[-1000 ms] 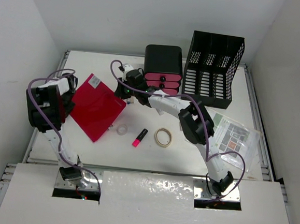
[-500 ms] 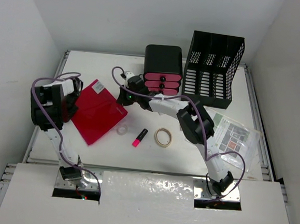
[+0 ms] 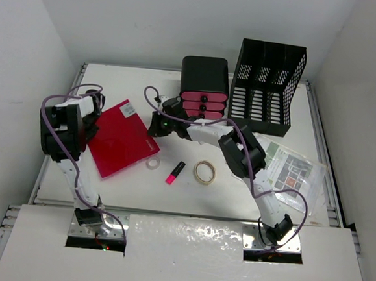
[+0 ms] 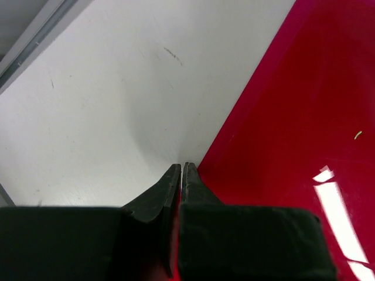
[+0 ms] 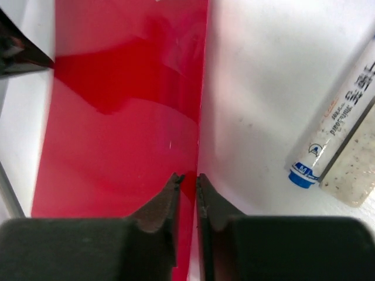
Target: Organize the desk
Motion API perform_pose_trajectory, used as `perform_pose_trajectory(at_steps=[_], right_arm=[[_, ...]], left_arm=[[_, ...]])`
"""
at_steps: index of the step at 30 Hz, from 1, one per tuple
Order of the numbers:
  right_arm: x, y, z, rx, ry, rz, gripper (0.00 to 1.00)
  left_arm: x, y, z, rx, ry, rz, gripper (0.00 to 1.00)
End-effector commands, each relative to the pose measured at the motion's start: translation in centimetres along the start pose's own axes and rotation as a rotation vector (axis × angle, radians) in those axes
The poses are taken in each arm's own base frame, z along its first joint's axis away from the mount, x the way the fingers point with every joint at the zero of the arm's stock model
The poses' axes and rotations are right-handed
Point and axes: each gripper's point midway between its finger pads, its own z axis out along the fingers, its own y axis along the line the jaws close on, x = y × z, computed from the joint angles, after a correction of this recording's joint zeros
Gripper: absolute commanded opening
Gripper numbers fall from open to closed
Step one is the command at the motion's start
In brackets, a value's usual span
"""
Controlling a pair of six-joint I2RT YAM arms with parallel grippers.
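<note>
A glossy red plastic folder (image 3: 119,141) is at the left. Near its right edge sit a small clear tape ring (image 3: 152,162), a pink highlighter pen (image 3: 175,172) and a tan tape roll (image 3: 204,172). Behind stand a black box with pink drawers (image 3: 205,77) and a black mesh file rack (image 3: 267,88). A printed sheet in a clear sleeve (image 3: 293,175) lies at the right.

The desk (image 3: 145,189) is seen whole from above; the red folder (image 3: 119,141) is shown close from opposite edges by the wrist views.

white desk (image 3: 131,77) — red folder (image 3: 119,141), tape roll (image 3: 204,172), highlighter (image 3: 175,172)
</note>
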Motion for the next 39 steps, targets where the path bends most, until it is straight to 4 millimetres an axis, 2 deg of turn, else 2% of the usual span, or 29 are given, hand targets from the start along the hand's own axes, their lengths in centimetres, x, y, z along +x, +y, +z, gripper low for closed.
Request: perform_pose_trajectory(at_steps=[1,8,12,15,18,20,21,24,25,26,30,31,32,34,36,38,39], right_arm=[[1.1,2.5,1.3,-0.108,0.040,0.023,0.15],[1.7,3.1,2.1,-0.169,0.052,0.056,0.43],[1.9,3.7,2.6,-0.212,0.061,0.090,0.49],[1.5,4.7,2.8,-0.264,0.052,0.106,0.49],[0.4,5.7,2.8,-0.322,0.020,0.101,0.45],[-0.7,6.3,2.7,-0.349,-0.014,0.087,0.39],[-1.2,6.5,2.6,-0.357,-0.027,0.085,0.30],[-3.3,7.3,2.4,-0.384,-0.077,0.065,0.14],[-3.8,7.4,2.3,-0.387,-0.085,0.062,0.04],[-4.1,7.5,2.3,-0.394,-0.089,0.057,0.00],[-5.6,9.1,1.0,-0.433,-0.103,0.041,0.00],[-6.3,9.8,0.3,-0.444,-0.113,0.033,0.00],[-6.0,9.5,0.3,-0.442,-0.108,0.035,0.00],[-6.5,10.4,-0.9,-0.456,-0.124,0.028,0.00],[-7.2,11.2,-2.2,-0.469,-0.141,0.027,0.00],[-8.4,12.1,-3.4,-0.491,-0.173,0.022,0.00],[-9.3,13.1,-4.5,-0.509,-0.193,0.014,0.00]], left_arm=[[0.2,-3.6,-0.4,0.141,0.022,-0.062,0.00],[-0.3,-3.7,-0.8,0.152,0.011,-0.069,0.00],[-0.5,-3.6,-0.9,0.155,0.007,-0.071,0.00],[-0.4,-3.8,-0.9,0.160,0.011,-0.069,0.00],[-0.4,-3.9,-0.9,0.163,0.016,-0.063,0.00],[-0.2,-3.9,-0.8,0.162,0.022,-0.060,0.00],[-0.1,-3.9,-0.7,0.162,0.024,-0.059,0.00],[0.1,-4.0,-0.6,0.165,0.027,-0.052,0.00],[0.1,-4.0,-0.6,0.166,0.030,-0.050,0.00],[0.1,-4.0,-0.6,0.169,0.031,-0.047,0.00],[-0.5,-4.3,-1.1,0.184,0.021,-0.043,0.00],[-1.4,-4.3,-1.6,0.191,0.001,-0.048,0.00],[-1.8,-4.3,-1.8,0.190,-0.006,-0.051,0.00],[-3.9,-3.7,-3.0,0.198,-0.045,-0.093,0.00],[-6.3,-2.5,-4.8,0.219,-0.088,-0.157,0.00],[-9.1,-1.0,-7.6,0.254,-0.154,-0.226,0.00],[-10.1,-0.4,-8.6,0.263,-0.179,-0.251,0.00]])
